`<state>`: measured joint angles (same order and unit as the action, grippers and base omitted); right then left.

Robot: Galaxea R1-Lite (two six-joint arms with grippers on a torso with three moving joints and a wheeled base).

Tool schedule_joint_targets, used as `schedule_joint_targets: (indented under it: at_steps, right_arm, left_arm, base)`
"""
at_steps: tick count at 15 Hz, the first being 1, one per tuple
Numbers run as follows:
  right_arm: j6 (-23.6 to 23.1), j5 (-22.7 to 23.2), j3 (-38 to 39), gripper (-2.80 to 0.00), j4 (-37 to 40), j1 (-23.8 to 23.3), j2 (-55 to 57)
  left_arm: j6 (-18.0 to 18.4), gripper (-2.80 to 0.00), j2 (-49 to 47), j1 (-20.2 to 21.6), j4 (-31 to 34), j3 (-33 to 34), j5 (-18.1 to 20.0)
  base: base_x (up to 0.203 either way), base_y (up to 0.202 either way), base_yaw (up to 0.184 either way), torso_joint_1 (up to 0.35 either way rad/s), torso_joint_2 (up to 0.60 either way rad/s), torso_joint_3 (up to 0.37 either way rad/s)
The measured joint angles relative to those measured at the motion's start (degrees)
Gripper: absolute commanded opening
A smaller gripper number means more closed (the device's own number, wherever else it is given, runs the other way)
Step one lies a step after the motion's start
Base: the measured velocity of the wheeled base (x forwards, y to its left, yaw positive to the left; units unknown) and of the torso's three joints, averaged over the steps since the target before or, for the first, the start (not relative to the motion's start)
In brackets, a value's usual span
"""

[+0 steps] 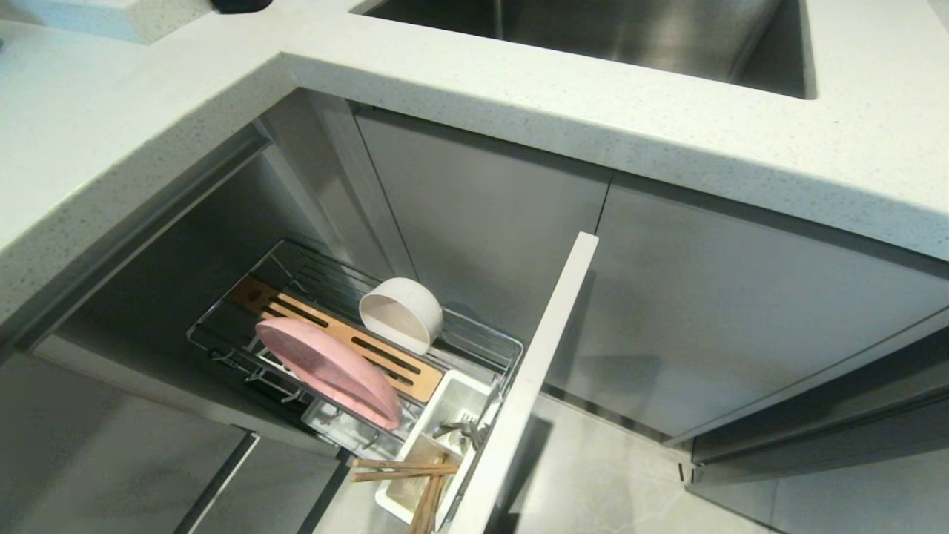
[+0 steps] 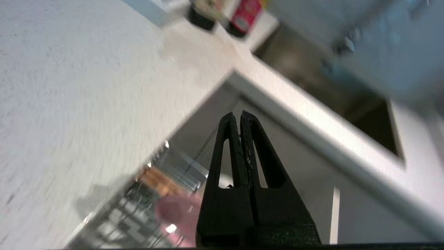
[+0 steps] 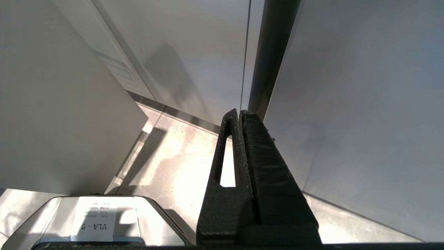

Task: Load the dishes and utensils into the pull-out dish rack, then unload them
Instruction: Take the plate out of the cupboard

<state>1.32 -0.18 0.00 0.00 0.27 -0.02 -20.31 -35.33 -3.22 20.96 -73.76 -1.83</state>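
The fingers [image 2: 239, 152] of the left gripper [image 2: 240, 116] are pressed together on nothing, above the counter [image 1: 519, 96]; the right gripper [image 3: 239, 114] is likewise clenched empty, beside cabinet doors. In the pulled-out rack [image 1: 489, 334], the pink plate [image 1: 326, 371] is stood on edge, the white bowl [image 1: 400, 311] is tipped sideways, and chopsticks [image 1: 404, 469] and spoon [image 1: 456, 430] are kept in the caddy [image 1: 474, 389].
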Motion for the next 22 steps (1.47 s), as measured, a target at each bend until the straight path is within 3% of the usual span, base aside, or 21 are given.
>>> schedule_joint_targets:
  at_steps: [3,5,7,10,13,15,16,18,19,20,22]
  right_arm:
    - [0.00,0.00,0.00,-2.80,0.00,-0.02,0.00]
    - [0.00,0.00,0.00,-2.80,0.00,-0.06,0.00]
    - [0.00,0.00,0.00,-2.80,0.00,-0.06,0.00]
    - [0.00,0.00,0.00,-2.80,0.00,-0.02,0.00]
    - [0.00,0.01,0.00,-2.80,0.00,0.00,0.00]
    - [0.00,0.00,0.00,-2.80,0.00,0.00,0.00]
    - [0.00,0.00,0.00,-2.80,0.00,0.00,0.00]
    - [0.00,0.01,0.00,-2.80,0.00,0.00,0.00]
    - [0.00,0.00,0.00,-2.80,-0.01,-0.02,0.00]
    - [0.00,0.02,0.00,-2.80,0.00,0.00,0.00]
    - [0.00,0.00,0.00,-2.80,0.00,0.00,0.00]
  left_arm:
    - [10.62,-2.80,13.49,2.58,6.80,9.99,9.32]
    - [19.19,-2.80,22.35,3.19,8.22,19.04,11.14]
    - [25.38,-2.80,29.37,3.44,8.99,28.12,9.68]
    - [25.63,-2.80,33.73,3.55,5.30,41.97,4.80]
    - [25.56,-2.80,35.04,3.57,-11.21,62.29,2.08]
    - [26.07,-2.80,35.31,3.55,-24.83,70.66,1.01]
    - [27.21,-2.80,35.36,3.55,-27.64,72.12,0.95]
    - [32.05,-2.80,35.44,3.55,-27.59,73.35,2.45]
    - [32.52,-2.80,35.44,3.55,-27.24,73.57,3.13]
    - [31.36,-2.80,35.47,3.55,-27.15,73.65,3.76]
    - [24.46,-2.80,35.49,3.51,-23.40,73.76,4.05]
  base:
    - [0.000,0.000,0.000,0.000,0.00,0.000]
    - [0.000,0.000,0.000,0.000,0.00,0.000]
    - [0.000,0.000,0.000,0.000,0.00,0.000]
    - [0.000,0.000,0.000,0.000,0.00,0.000]
    - [0.000,0.000,0.000,0.000,0.00,0.000]
    - [0.000,0.000,0.000,0.000,0.00,0.000]
    - [0.000,0.000,0.000,0.000,0.00,0.000]
    - [0.000,0.000,0.000,0.000,0.00,0.000]
    - [0.000,0.000,0.000,0.000,0.00,0.000]
    - [0.000,0.000,0.000,0.000,0.00,0.000]
    - [0.000,0.000,0.000,0.000,0.00,0.000]
